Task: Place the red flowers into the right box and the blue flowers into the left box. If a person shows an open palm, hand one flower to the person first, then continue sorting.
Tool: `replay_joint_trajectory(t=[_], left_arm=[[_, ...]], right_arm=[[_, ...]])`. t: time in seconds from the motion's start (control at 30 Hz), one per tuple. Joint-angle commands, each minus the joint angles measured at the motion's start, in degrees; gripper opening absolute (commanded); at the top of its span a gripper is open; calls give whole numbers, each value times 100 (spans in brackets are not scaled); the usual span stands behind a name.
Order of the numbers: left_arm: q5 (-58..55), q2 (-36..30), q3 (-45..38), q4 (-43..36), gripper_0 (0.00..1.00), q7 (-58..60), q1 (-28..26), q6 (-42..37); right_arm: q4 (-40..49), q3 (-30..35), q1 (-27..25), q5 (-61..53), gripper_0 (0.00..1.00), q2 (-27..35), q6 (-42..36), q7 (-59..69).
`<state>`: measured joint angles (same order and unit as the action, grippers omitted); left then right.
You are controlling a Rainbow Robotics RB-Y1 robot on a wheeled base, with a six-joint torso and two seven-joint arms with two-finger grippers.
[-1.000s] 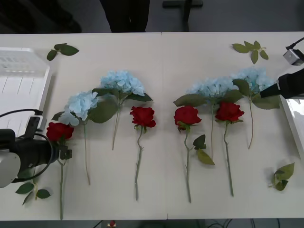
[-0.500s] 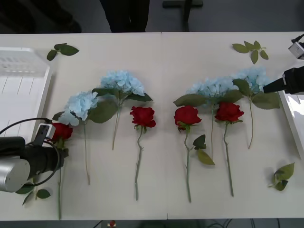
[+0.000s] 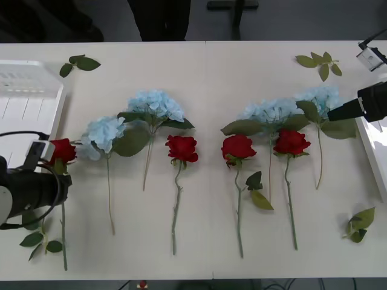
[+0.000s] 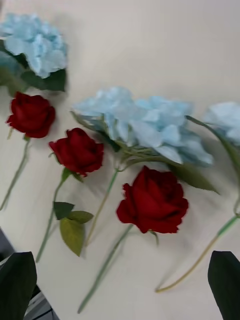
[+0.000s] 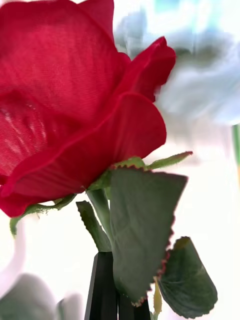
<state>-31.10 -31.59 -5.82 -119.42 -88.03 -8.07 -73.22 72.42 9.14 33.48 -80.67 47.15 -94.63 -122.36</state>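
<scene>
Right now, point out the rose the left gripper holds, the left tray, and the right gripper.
Held rose (image 3: 61, 150), front view, on the red bloom.
Left tray (image 3: 27, 115), front view, on its ribbed bottom.
Right gripper (image 3: 338, 112), front view, at the dark fingertips beside the rightmost blue flower.

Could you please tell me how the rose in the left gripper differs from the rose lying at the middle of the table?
The held rose has its stem pinched in the left gripper, shut just below the bloom; the middle rose lies free. The held rose sits at the table's left edge by the left box; the middle one lies beside a blue hydrangea. Both are red with long green stems.
</scene>
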Motion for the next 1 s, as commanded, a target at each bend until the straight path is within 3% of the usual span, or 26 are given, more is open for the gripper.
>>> replay_joint_trajectory(t=[0.03, 0.2, 0.4, 0.73, 1.0], left_arm=[[-300, -67, -534, -899, 0, -92, -125, -518], [-933, -67, -939, -1549, 0, -171, 86, -597], [-1864, -67, -737, -1646, 0, -206, 894, 185], [-3438, 628, 388, -811, 0, -619, 1967, 2374], [-4088, 1577, 801, -134, 0, -1349, 2476, 2796]], right_arm=[[168, 88, 88, -538, 100, 163, -117, -631], [168, 141, 88, -1100, 100, 172, -266, -930], [-122, 273, 97, -1830, 100, 172, -723, -824], [-905, 422, 88, -2568, 100, 163, -1391, -816], [-799, 422, 79, -2761, 100, -145, -1242, -798]])
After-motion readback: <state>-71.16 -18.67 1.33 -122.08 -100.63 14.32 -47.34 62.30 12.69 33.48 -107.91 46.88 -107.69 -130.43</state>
